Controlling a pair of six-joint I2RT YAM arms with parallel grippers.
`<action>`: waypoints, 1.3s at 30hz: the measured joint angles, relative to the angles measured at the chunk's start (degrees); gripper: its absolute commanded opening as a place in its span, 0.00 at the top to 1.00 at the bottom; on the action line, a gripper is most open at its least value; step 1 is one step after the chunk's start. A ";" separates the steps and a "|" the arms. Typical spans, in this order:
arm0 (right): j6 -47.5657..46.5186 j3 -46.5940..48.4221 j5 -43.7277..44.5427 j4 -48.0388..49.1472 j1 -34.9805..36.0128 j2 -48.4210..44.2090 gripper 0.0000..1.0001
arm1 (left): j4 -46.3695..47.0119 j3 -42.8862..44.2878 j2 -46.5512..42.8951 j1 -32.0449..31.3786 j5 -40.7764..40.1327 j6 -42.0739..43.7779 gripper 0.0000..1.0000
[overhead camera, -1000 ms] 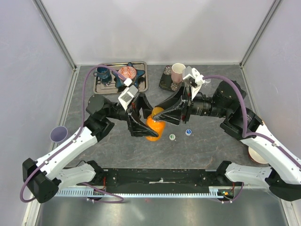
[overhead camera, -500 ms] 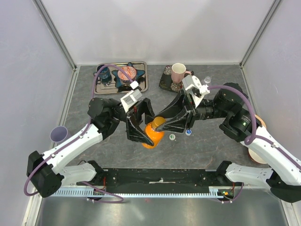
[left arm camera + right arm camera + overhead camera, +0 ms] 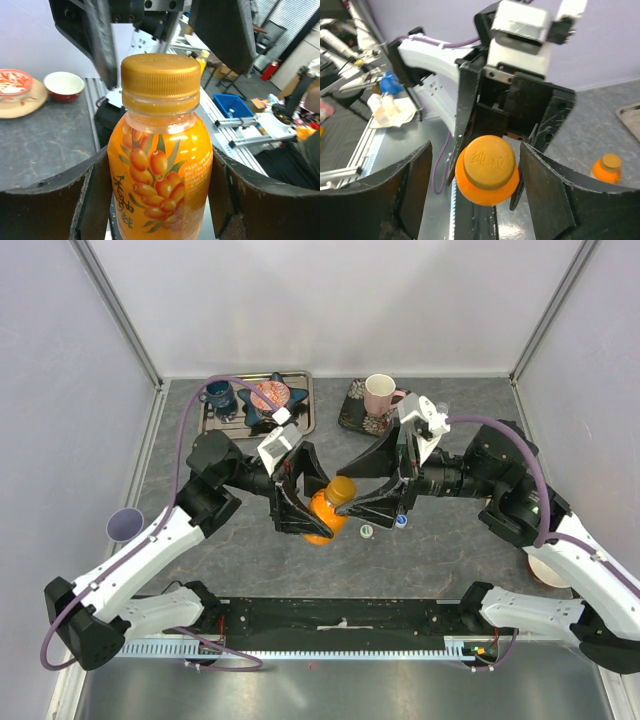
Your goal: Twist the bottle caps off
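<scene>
Left fingers (image 3: 95,195) are clamped on the body of an orange bottle (image 3: 160,170), holding it tilted up off the desk (image 3: 450,550) in the middle, between the two arms. Its orange cap (image 3: 161,80) is on and looks fully seated, no gap visible at the neck. Right fingers (image 3: 415,185) are spread wide on either side of that cap, with a gap on both sides, so there is no grip on it yet. A white-and-green cap (image 3: 367,531) and a blue-and-white cap (image 3: 401,521) lie loose on the desk just beside the held bottle, so two bottles look done. A second orange bottle (image 3: 608,170) stands on the desk in the right wrist view, capped. Judged roughly half done: left to do are closing on this cap and twisting it off, then the other orange one.
</scene>
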 measured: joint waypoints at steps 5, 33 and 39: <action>1.44 2.89 6.19 -1.29 0.13 -0.04 0.07 | -13.53 2.93 -2.05 0.07 -4.79 10.95 0.72; 16.31 15.21 41.24 -15.69 0.26 16.26 0.12 | -30.27 0.28 -8.74 -13.68 -79.56 42.01 0.70; 16.90 15.74 41.20 -15.43 0.26 17.68 0.15 | -29.83 -0.04 -8.70 -13.94 -82.53 43.08 0.70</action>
